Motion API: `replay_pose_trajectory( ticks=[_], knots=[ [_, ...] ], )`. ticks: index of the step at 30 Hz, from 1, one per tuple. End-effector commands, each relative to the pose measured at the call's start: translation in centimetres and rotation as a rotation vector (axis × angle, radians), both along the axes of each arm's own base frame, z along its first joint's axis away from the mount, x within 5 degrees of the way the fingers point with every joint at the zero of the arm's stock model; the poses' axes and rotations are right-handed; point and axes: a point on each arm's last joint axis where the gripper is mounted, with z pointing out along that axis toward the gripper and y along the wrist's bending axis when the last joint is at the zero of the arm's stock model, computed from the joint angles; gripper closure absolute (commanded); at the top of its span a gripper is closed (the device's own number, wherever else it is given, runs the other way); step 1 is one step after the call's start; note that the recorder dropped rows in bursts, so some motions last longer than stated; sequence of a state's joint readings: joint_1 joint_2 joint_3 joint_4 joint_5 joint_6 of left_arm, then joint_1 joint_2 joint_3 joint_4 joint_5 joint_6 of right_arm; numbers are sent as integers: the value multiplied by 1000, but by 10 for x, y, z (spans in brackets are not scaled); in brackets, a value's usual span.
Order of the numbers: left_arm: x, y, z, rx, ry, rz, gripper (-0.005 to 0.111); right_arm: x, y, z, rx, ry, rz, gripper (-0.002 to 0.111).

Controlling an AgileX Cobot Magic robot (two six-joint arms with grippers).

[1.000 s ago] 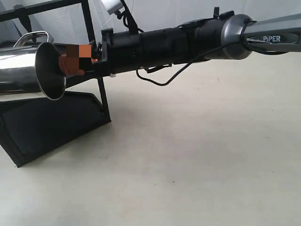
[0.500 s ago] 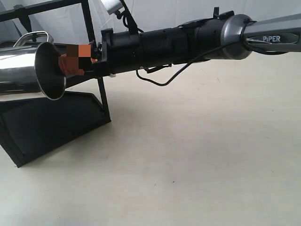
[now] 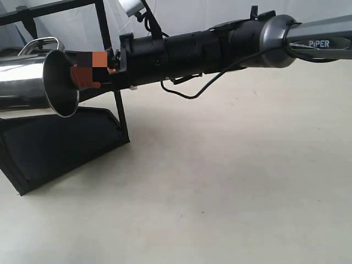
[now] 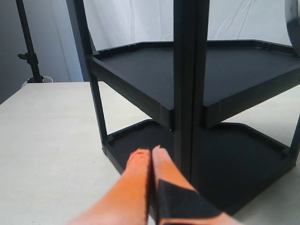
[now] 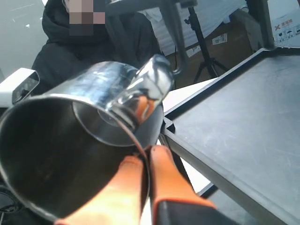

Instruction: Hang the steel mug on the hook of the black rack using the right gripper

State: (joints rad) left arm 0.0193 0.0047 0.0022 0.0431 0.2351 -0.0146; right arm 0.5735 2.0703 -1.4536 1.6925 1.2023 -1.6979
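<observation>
The steel mug (image 3: 33, 82) lies on its side in the air at the left of the exterior view, mouth toward the right and loop handle (image 3: 39, 43) up. My right gripper (image 3: 88, 74) reaches in from the right and is shut on the mug's rim; one orange finger (image 5: 122, 187) is inside the mug (image 5: 70, 140), the other finger (image 5: 166, 180) outside. The black rack (image 3: 60, 140) stands behind and below the mug, its top bar (image 3: 49, 8) above. My left gripper (image 4: 151, 154) is shut and empty, pointing at the rack's post (image 4: 185, 84).
The pale tabletop (image 3: 231, 181) spreads to the right of the rack. A loose black cable (image 3: 187, 91) droops under the right arm. A person in dark clothing (image 5: 93, 42) and a tripod (image 5: 201, 47) stand beyond the rack's shelf (image 5: 243, 117).
The right arm still holds the mug; nothing has visibly changed.
</observation>
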Motion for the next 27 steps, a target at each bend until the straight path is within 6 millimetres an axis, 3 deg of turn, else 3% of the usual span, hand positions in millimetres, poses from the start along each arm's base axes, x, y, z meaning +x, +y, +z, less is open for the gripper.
replay_pose_trajectory(
  ticks=[1,27],
  knots=[
    [0,0,1,1,-11,-1,105,-4,-3,-5,-55,-39,57,109],
    [0,0,1,1,-11,-1,105,1,-2,-6,-74,-46,4,109]
  ],
)
